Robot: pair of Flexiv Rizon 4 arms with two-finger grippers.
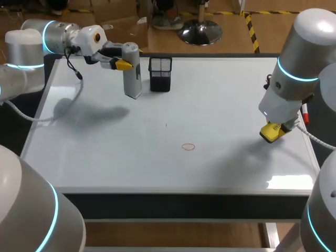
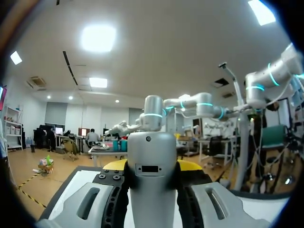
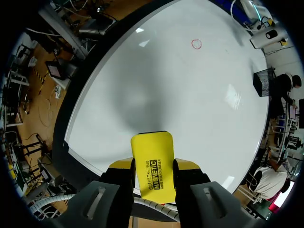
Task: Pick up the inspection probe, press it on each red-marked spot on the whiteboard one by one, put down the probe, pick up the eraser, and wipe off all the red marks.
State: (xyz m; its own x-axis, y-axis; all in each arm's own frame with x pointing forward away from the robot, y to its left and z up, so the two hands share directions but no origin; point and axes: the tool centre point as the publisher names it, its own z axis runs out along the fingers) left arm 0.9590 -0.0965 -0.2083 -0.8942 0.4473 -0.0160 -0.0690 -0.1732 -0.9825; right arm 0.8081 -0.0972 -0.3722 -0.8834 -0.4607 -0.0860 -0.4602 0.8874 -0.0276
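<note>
Standing beside probe point(image 1: 132, 73), mesh holder point(image 1: 160, 73), eraser point(image 3: 151, 161) clamped

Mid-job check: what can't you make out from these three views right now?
- Left wrist view: the probe fills the foreground, hiding the whiteboard below it and the red mark.
- Head view: whether the probe's lower end touches the whiteboard is too small to tell.
- Right wrist view: the eraser shows only its printed back; its wiping face is hidden.
- Head view: a dark speck is too small to identify.
</note>
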